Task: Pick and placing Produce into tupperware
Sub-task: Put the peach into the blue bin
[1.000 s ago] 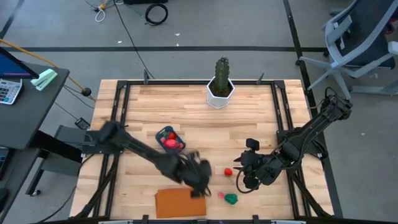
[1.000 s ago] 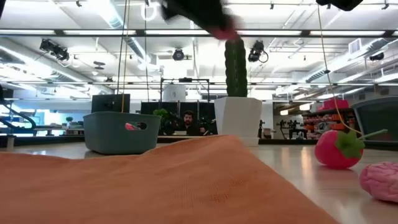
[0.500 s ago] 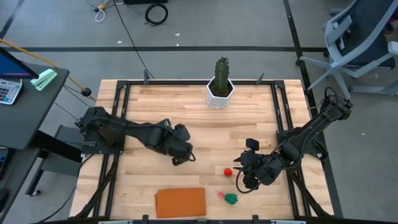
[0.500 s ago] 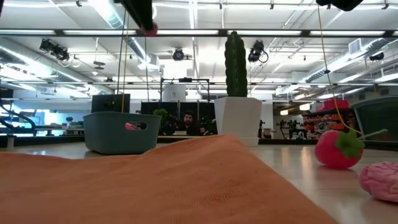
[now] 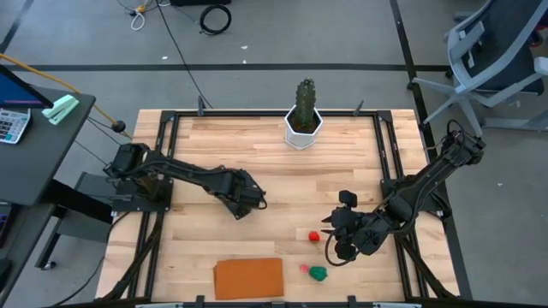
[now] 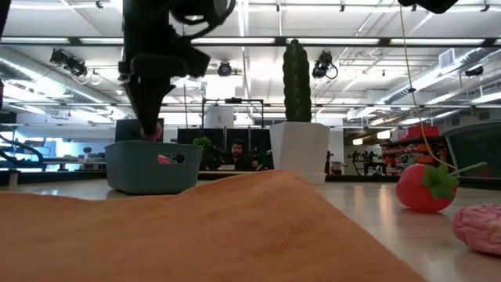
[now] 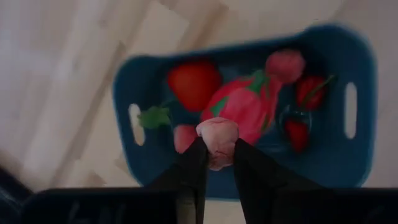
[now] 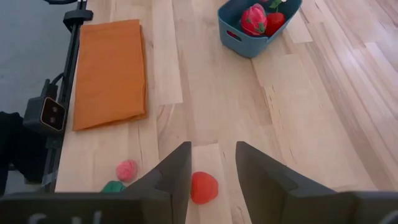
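The left gripper hangs over the teal tupperware on the tabletop's left, jaws clamping a pink produce piece; right gripper open above a red piece.

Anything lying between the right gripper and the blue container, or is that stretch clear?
In the right wrist view, small red, pink and green pieces of produce sit by the right gripper; beyond it, bare wood runs to the tupperware.
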Controlling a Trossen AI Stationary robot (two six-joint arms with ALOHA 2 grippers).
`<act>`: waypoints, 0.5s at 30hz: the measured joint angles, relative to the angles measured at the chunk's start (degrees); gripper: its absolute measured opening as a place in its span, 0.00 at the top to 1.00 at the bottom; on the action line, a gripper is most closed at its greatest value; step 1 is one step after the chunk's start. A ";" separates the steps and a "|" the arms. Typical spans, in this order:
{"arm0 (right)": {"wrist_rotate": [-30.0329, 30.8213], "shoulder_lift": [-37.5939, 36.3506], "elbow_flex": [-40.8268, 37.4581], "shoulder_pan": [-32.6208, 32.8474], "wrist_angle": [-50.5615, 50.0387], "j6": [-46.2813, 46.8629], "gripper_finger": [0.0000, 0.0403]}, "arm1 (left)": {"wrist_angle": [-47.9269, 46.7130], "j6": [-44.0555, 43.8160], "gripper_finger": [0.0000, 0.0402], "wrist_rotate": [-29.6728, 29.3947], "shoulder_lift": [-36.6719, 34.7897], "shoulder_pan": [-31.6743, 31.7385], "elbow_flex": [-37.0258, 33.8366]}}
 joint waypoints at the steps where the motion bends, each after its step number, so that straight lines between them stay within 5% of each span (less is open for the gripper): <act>1: 0.02 0.00 0.00 0.02 0.02 -0.01 0.67 | 1.24 0.92 0.82 1.24 -0.28 0.50 -1.06; 15: 1.94 0.02 0.00 -0.01 -0.45 -1.58 0.67 | 9.40 4.83 0.83 6.75 -10.59 9.80 -13.86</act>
